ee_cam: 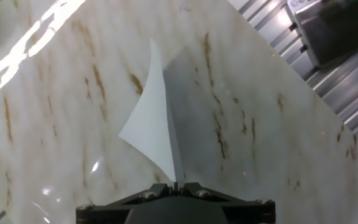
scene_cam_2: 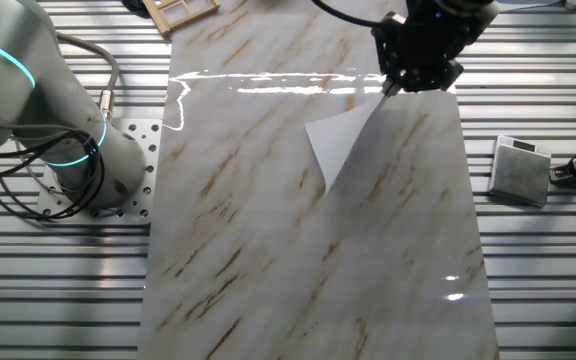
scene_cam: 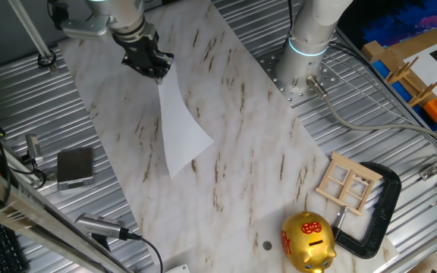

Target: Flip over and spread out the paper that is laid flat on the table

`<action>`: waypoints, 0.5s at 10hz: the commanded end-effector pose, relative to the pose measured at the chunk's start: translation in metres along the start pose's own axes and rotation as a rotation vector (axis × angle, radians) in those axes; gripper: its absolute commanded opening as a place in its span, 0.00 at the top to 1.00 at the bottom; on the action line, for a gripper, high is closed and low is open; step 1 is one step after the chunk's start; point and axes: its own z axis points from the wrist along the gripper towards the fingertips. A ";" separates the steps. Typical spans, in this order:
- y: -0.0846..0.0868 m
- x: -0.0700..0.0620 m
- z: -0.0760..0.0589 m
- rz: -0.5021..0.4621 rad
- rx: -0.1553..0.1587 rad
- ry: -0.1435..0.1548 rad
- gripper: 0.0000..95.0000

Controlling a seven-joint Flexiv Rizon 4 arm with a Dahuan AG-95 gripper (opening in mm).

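Note:
The paper (scene_cam: 180,121) is a plain white sheet lifted off the marble-patterned table (scene_cam: 241,152). It hangs by one corner from my gripper (scene_cam: 158,73), curling downward with its lower edge near or on the board. From the other fixed view the paper (scene_cam_2: 343,140) hangs below the gripper (scene_cam_2: 393,88). In the hand view the paper (ee_cam: 151,124) runs away from the shut jaws (ee_cam: 176,185), which pinch its edge.
A small grey square pad (scene_cam: 75,166) lies on the ribbed metal at the left. A gold piggy bank (scene_cam: 308,241), a small wooden frame (scene_cam: 347,182) and a black clamp (scene_cam: 378,212) sit at the table's near right. The arm's base (scene_cam: 309,53) stands behind.

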 end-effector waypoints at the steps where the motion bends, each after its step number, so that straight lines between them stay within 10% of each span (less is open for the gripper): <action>1: 0.000 0.000 0.000 -0.017 0.002 0.001 1.00; 5: 0.027 0.002 -0.027 0.002 0.001 0.006 1.00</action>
